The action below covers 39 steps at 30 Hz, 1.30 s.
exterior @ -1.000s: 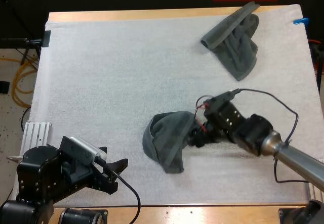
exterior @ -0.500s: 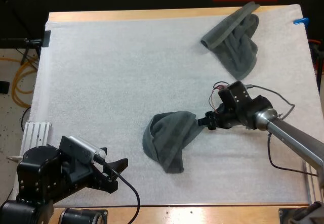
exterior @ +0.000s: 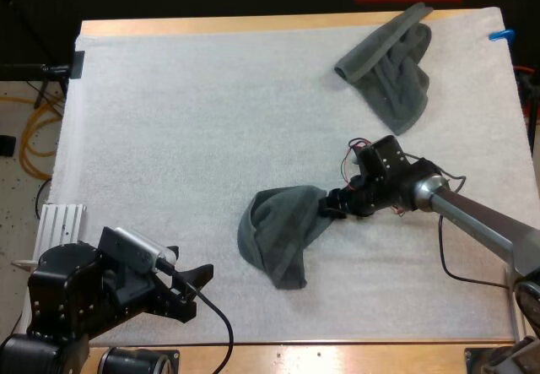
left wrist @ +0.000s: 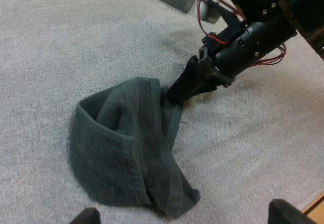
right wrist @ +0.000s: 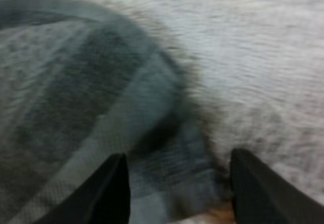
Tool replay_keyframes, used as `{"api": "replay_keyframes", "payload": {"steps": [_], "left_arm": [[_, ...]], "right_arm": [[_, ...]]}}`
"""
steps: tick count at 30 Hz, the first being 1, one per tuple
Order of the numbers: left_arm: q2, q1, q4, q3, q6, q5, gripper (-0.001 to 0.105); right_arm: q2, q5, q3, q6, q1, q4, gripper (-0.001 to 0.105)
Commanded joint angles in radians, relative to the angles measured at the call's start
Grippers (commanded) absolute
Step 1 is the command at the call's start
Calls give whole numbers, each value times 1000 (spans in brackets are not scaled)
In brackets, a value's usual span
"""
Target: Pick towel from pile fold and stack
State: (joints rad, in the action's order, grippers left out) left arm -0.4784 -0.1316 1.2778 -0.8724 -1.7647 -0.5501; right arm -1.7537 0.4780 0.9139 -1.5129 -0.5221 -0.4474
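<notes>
A crumpled dark grey-green towel [exterior: 274, 235] lies on the white mat, a little right of the middle and towards the near side. My right gripper [exterior: 334, 205] sits low at its right edge. In the right wrist view the right gripper [right wrist: 177, 193] is open, its fingers [right wrist: 115, 191] set wide apart with the towel's hem [right wrist: 152, 133] between them. A second crumpled towel [exterior: 392, 66] lies at the far right. My left gripper [exterior: 192, 288] hovers open near the front left, pointing at the near towel [left wrist: 126, 153], and in its own view the left gripper [left wrist: 185, 216] holds nothing.
The white mat [exterior: 186, 121] covers the table, with open room on its left and middle. The wooden front edge [exterior: 337, 359] runs just behind my left arm. My right arm [exterior: 472, 222] reaches in low across the mat's right side.
My right gripper came down to the near towel's hem, with only a small sideways shift. The towel's shape barely changed. My left arm stayed put.
</notes>
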Motion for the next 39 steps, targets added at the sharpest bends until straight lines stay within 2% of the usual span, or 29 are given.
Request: {"api": "replay_keyframes", "payload": {"steps": [1,4,7,9,12,16,23,27,32,36,39], "left_arm": [[2,-5,-7,-4,-8,-7,64],[2,-5,-19,-4,-8,-7,64],[2,-5,-26,-4,-8,-7,64],[2,-5,-25,-4,-8,-7,64],[2,-5,-25,-4,-8,-7,64],[2,-5,-25,-4,-8,-7,64],[2,-5,-25,-4,-8,-7,64],[2,-5,-25,-4,-8,-7,64],[2,-5,-25,-4,-4,-7,64],[2,-5,-25,-4,-4,-7,64],[2,-5,-25,-4,-4,-7,64]], "right_arm": [[-33,41,-11,7,-4,-15,47],[-40,39,-11,18,-4,-33,31],[-40,24,-11,16,-4,-54,6],[-38,20,-11,10,-4,-60,0],[-12,14,-6,6,-4,-60,0],[87,-71,27,-47,-4,-60,0],[341,-306,200,-121,-4,-58,0],[463,-469,305,-210,-8,-58,0],[534,-478,330,-256,-8,-81,0],[533,-478,323,-257,-16,-178,0],[525,-464,297,-239,-52,-193,0]]}}
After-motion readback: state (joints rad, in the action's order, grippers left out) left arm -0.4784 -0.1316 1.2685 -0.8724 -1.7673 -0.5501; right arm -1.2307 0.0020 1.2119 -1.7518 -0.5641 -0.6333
